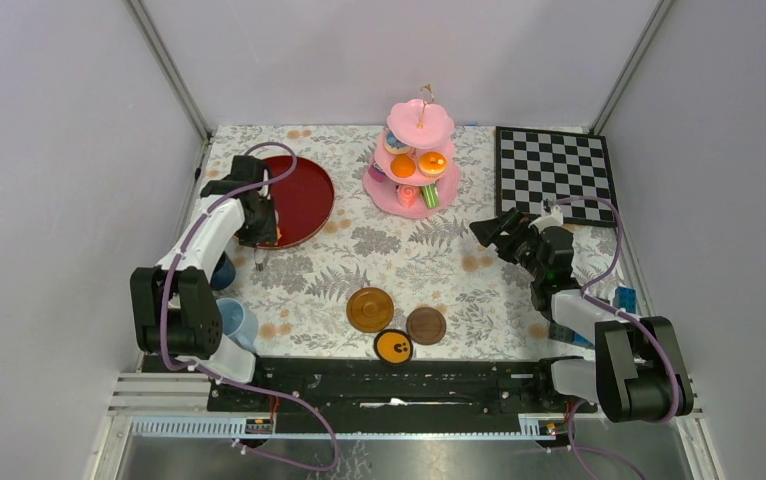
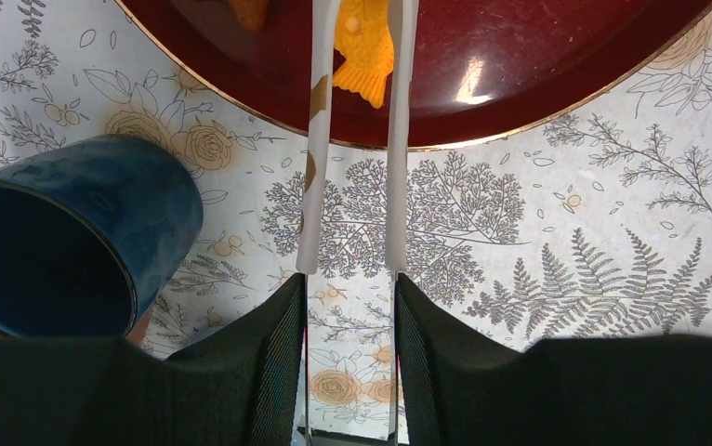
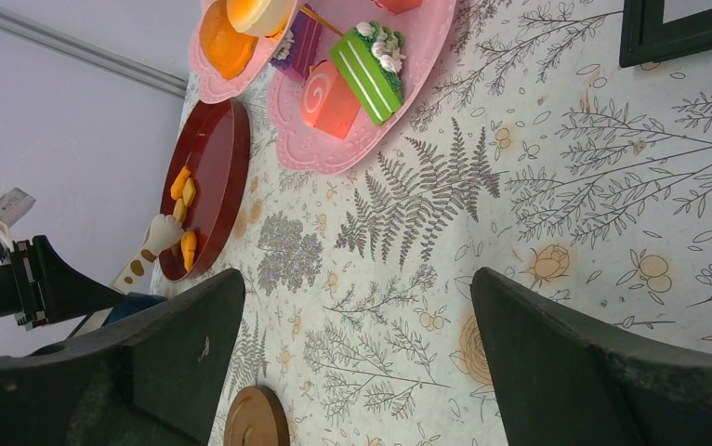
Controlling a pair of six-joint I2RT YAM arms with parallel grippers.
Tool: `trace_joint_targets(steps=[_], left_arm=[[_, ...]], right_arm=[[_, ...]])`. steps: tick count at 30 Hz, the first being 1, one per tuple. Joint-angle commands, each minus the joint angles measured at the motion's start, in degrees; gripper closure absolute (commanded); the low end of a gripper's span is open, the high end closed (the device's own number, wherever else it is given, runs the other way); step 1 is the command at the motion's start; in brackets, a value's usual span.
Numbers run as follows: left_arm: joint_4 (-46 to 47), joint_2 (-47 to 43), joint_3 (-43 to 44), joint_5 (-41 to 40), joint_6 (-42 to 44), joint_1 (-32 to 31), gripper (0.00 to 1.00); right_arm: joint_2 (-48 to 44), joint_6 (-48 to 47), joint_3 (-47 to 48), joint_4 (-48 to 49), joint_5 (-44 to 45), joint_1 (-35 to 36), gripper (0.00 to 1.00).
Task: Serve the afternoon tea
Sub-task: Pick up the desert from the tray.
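My left gripper is shut on white giraffe-spotted tongs. The tong arms reach over the dark red tray and straddle an orange fish-shaped pastry; their tips are cut off by the frame edge. The pink three-tier cake stand holds several pastries, among them a green slice and a pink roll. My right gripper is open and empty above the tablecloth, right of the stand.
A dark-blue cup lies beside the left arm, a light-blue cup near its base. Two brown saucers and an orange-faced disc sit near the front. The chessboard is back right.
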Motion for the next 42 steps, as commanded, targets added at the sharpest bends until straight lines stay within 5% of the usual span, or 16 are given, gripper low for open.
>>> trace_joint_targets(steps=[1, 33, 42], left_arm=[[0.4, -3.6, -0.4, -0.1, -0.6, -0.1, 0.60], [2.2, 0.5, -3.2, 1.0, -2.1, 1.4, 0.51], [2.8, 0.6, -3.6, 2.4, -2.2, 1.4, 0.62]], right_arm=[[-1.1, -0.9, 0.0, 1.8, -1.1, -0.3, 0.02], [-1.7, 0.0, -0.6, 2.3, -1.1, -0.3, 0.02], [-1.5, 0.1, -0.7, 2.5, -1.1, -0.3, 0.02]])
